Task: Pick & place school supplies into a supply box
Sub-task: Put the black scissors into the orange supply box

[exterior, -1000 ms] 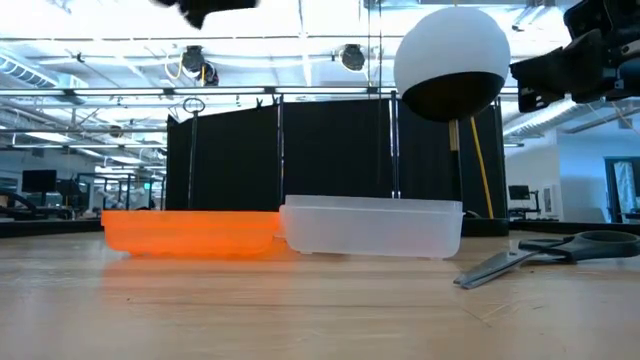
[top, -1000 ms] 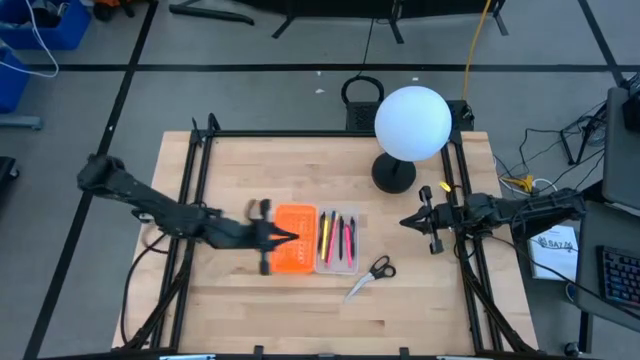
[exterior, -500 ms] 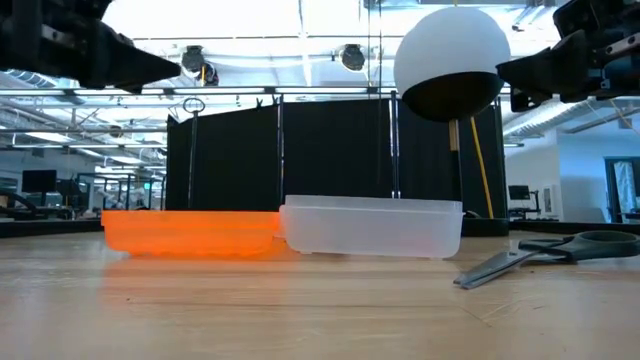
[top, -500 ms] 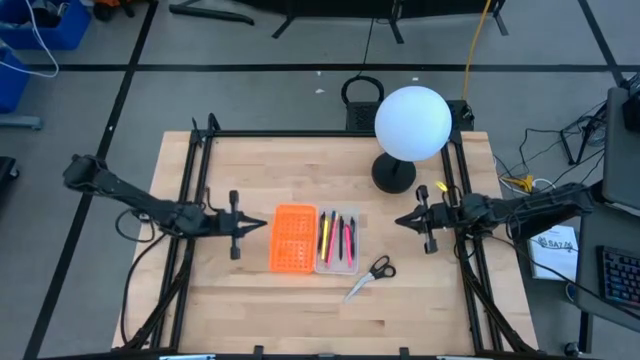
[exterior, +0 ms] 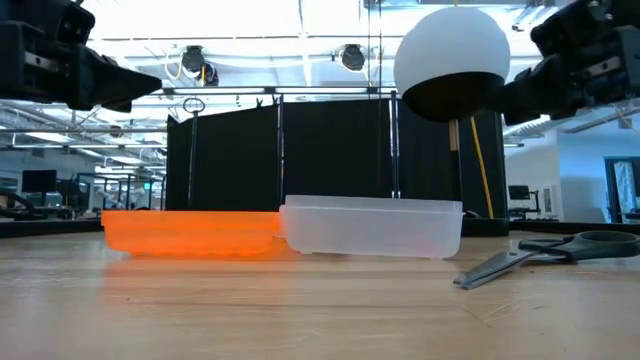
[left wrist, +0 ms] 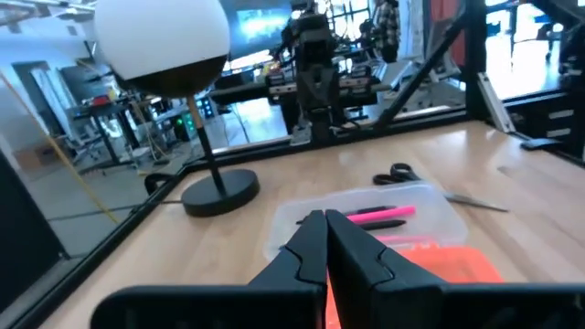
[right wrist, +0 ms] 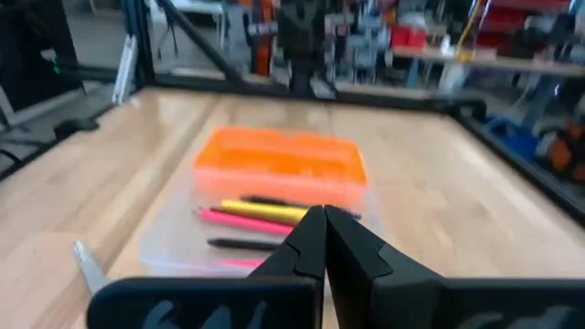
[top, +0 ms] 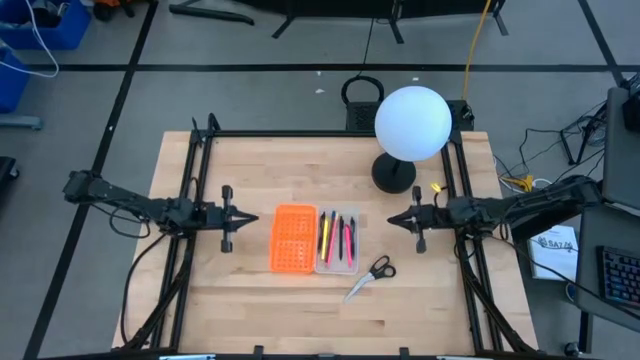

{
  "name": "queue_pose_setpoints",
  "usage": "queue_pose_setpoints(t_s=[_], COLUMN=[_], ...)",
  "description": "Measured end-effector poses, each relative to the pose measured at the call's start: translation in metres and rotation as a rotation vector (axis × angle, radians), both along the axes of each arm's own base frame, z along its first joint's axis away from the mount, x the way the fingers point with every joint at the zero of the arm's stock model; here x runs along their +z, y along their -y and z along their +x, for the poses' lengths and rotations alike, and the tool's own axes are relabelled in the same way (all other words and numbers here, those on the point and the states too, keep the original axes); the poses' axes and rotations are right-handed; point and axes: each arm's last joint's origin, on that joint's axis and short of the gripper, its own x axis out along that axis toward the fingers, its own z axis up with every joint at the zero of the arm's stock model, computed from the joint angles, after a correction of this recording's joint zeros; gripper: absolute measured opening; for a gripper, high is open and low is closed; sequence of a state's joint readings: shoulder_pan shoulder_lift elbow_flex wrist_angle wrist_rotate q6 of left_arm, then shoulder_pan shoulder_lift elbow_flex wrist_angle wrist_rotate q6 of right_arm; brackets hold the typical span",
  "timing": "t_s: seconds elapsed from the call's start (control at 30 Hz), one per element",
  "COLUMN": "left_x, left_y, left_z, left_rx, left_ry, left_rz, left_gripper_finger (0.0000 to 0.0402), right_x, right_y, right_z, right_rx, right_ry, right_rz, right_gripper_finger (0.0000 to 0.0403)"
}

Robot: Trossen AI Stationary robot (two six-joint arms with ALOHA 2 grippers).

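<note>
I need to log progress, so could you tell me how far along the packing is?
Done: the pens lie in the clear tray beside its orange lid. In hand: nothing; the left gripper and right gripper hang shut on either side of the box. Left: the scissors on the table beside the tray.

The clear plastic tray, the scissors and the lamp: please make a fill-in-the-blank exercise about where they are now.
1. The pink, yellow and dark pens lie inside the clear plastic ____.
2. The orange perforated lid sits between the clear plastic tray and the ____ gripper.
3. The black-handled scissors lie on the wooden ____, outside the tray.
4. The white round lamp stands nearer the ____ gripper.

Missing words: tray; left; table; right
</note>
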State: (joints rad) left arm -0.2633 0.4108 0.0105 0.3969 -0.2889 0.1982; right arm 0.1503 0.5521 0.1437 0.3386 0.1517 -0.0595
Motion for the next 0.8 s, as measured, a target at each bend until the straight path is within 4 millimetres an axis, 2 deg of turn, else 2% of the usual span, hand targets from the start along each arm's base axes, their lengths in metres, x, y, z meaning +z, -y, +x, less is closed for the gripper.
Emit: queue_pose_setpoints(t_s=[0.2,0.33,0.43,0.57,0.67,0.8], left_x=[0.000,0.000,0.000,0.000,0.000,0.000], left_y=[-0.003,-0.003,-0.003,-0.003,-0.003,-0.003], left_z=[0.000,0.000,0.000,0.000,0.000,0.000], left_rx=[0.073,0.092,0.092,0.092,0.095,0.095], left_ry=[-0.001,0.000,0.001,0.008,0.010,0.013], left_rz=[-0.025,-0.063,-0.075,-0.118,-0.129,-0.166], left_gripper_finger=[0.0016,0.0007,0.0004,0.0013,0.0030,0.0042], right_x=[0.031,0.048,0.056,0.052,0.047,0.034], right_y=[-0.012,-0.030,-0.043,-0.061,-0.074,-0.089], right_z=[0.024,0.044,0.061,0.084,0.096,0.101], right_rx=[-0.032,-0.010,-0.028,0.024,0.109,0.218], right_ry=[-0.247,-0.548,-0.788,-1.036,-1.109,-1.176], right_rz=[-0.018,-0.122,-0.106,-0.079,-0.112,-0.192], right_gripper_finger=[0.0000,0.0000,0.0000,0.0001,0.0011,0.0045])
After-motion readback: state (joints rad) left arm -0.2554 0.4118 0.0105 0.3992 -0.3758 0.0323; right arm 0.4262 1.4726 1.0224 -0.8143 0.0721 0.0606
